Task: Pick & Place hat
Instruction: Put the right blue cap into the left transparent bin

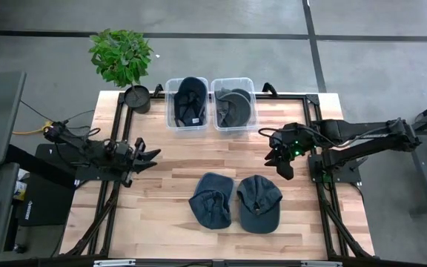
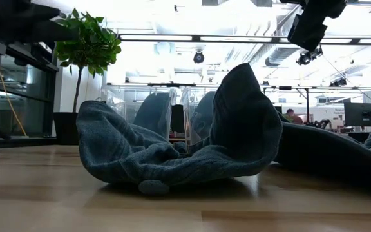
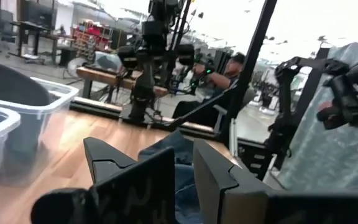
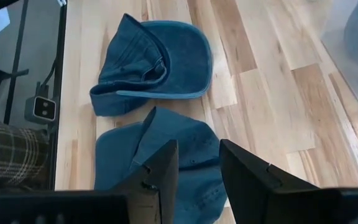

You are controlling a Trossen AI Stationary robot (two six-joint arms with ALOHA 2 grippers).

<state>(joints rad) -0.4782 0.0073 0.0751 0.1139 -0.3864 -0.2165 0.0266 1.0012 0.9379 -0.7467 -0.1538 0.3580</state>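
Note:
Two blue hats lie side by side on the wooden table near its front edge. The left hat (image 1: 210,200) (image 4: 151,62) lies crumpled and the right hat (image 1: 259,202) (image 4: 166,155) sits crown up. My right gripper (image 1: 284,169) (image 4: 199,158) hangs open above the table, to the right of and a little behind the right hat, tilted down toward it and holding nothing. My left gripper (image 1: 153,154) (image 3: 184,155) waits shut at the table's left side, pointing about level across the table.
Two clear plastic bins (image 1: 187,104) (image 1: 233,104) stand side by side at the far centre, each with a dark hat inside. A potted plant (image 1: 121,55) stands at the far left corner. Bare wood lies between the bins and the hats.

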